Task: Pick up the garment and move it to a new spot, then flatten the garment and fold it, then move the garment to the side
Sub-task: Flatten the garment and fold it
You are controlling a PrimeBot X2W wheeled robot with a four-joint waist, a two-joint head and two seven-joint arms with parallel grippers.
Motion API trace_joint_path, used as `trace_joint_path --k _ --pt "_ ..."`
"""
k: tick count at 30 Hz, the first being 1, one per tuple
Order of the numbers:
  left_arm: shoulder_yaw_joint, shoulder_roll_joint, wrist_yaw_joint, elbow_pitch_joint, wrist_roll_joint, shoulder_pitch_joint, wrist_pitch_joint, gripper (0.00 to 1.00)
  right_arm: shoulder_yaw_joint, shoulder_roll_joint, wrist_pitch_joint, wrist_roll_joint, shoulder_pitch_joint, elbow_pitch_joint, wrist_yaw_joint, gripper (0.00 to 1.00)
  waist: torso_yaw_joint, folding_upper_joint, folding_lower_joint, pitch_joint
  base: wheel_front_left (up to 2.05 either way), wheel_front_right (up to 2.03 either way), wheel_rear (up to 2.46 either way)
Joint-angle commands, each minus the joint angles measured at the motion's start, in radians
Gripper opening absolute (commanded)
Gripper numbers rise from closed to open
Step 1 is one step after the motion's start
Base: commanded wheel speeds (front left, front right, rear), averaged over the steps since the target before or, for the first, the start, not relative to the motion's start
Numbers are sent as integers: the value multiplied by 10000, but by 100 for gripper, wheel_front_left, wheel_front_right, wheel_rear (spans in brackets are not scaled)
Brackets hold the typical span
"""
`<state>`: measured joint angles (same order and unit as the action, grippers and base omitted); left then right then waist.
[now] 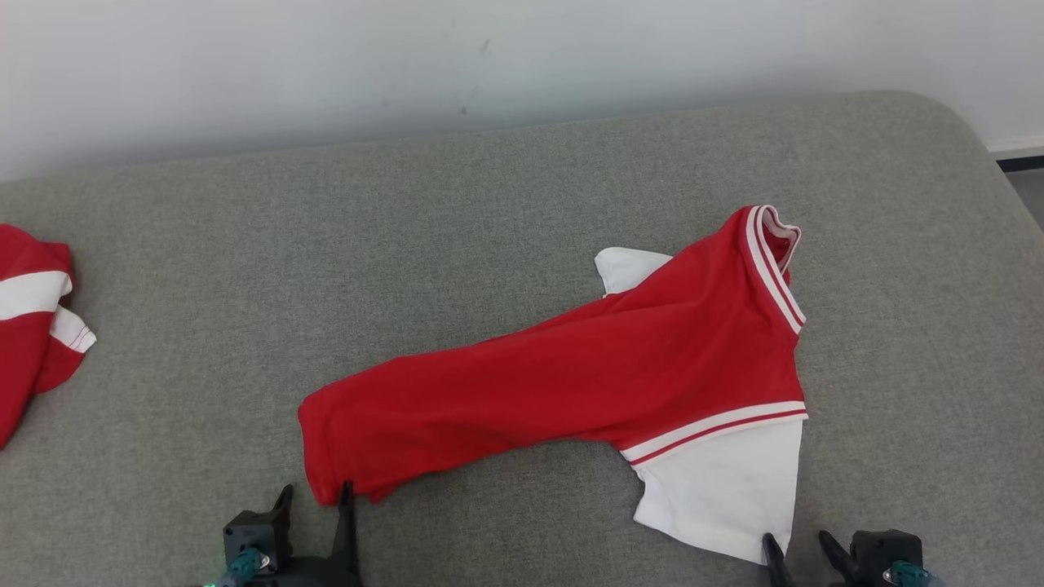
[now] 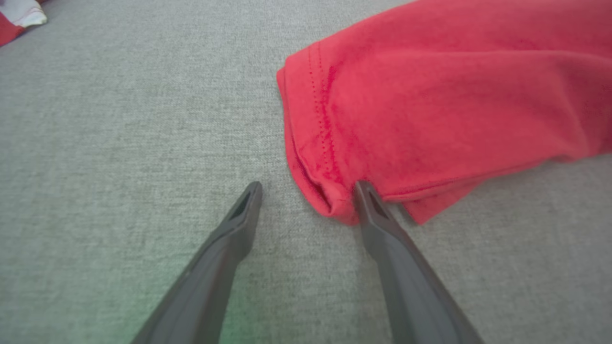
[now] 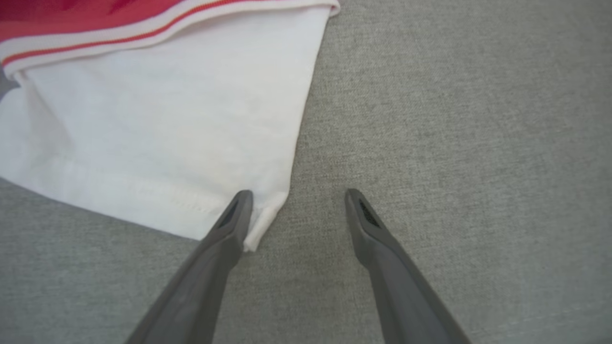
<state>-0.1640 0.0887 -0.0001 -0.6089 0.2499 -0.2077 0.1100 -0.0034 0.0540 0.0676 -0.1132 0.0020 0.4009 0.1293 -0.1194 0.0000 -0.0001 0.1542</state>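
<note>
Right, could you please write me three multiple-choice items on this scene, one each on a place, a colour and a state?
1. Where does the second red-and-white garment lie? A) head view's left edge B) its right edge C) its middle
2. What colour is the sleeve by the right pincer? A) red B) white C) grey
3. How is the left pincer? A) shut on cloth B) open at the red hem corner of the shirt C) open, far from cloth
Answers: 1 A, cut off at the left; 2 B, white below the striped band; 3 B, jaws apart at the hem.
</note>
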Motion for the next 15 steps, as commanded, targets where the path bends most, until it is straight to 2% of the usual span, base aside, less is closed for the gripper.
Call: trace_joint_path --k 1,4,5,6,7,15 --pt "-186 -153 -47 -316 78 188 -161 100 210 -73 278 -24 54 210 28 100 13 0 1 -4 0 0 0" --pt "-233 -159 -168 -387 145 111 -216 100 455 -102 649 -100 157 353 45 100 13 0 1 -22 0 0 0" --pt "-258 -156 -188 -415 172 86 -240 82 494 -105 713 -125 182 354 52 76 7 0 1 -25 0 0 0" --pt "-278 -155 -220 -436 198 66 -238 20 518 -107 729 -153 194 352 52 27 0 0 1 -30 0 0 0" --pt "-315 -144 -282 -457 199 38 -230 0 555 -107 748 -174 199 351 52 0 -8 0 1 -39 0 0 0" --pt "-193 -108 -318 -160 368 -269 372 0 587 -43 -106 -676 -158 95 25 0 -54 0 1 -170 0 0 0"
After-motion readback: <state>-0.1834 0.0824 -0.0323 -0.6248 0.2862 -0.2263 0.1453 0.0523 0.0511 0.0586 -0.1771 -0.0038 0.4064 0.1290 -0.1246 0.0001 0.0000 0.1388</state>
